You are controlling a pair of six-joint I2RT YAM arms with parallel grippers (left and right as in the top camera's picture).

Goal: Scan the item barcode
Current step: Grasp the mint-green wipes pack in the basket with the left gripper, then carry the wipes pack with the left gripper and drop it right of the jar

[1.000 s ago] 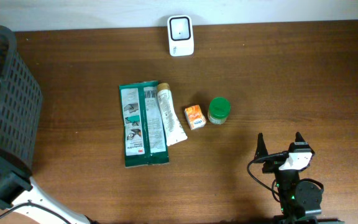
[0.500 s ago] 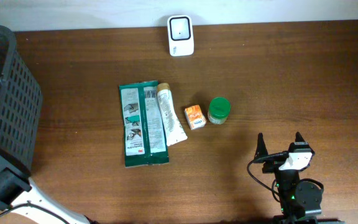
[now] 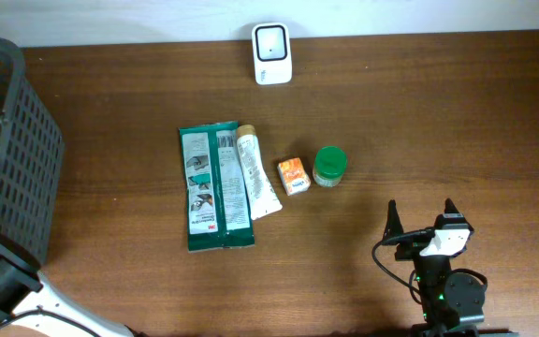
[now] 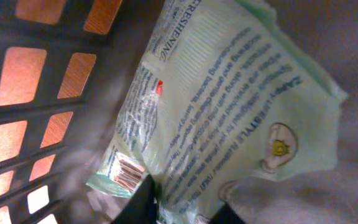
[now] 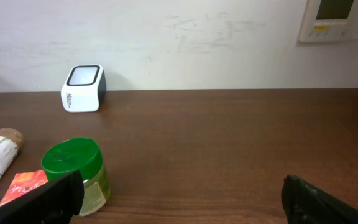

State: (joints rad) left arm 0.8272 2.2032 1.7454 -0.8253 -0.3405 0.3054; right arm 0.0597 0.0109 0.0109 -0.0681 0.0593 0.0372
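In the left wrist view a pale green printed packet (image 4: 229, 106) lies inside the dark mesh basket (image 4: 36, 124), its barcode (image 4: 126, 174) at the lower left corner. My left gripper (image 4: 185, 202) is shut on the packet's lower edge, with a fold of it between the two dark fingers. The overhead view cuts off this gripper's fingers beyond its left edge. The white scanner (image 3: 272, 53) stands at the table's far edge, also in the right wrist view as the scanner (image 5: 83, 88). My right gripper (image 3: 422, 220) hangs open over the table at the front right, holding nothing.
A dark green packet (image 3: 215, 187), a white tube (image 3: 257, 174), a small orange box (image 3: 293, 175) and a green-lidded jar (image 3: 329, 166) lie mid-table. The jar (image 5: 76, 168) sits just ahead of my right gripper's left finger.
The left arm's base at the bottom left has shifted slightly down. The right arm and the items on the table have not moved.
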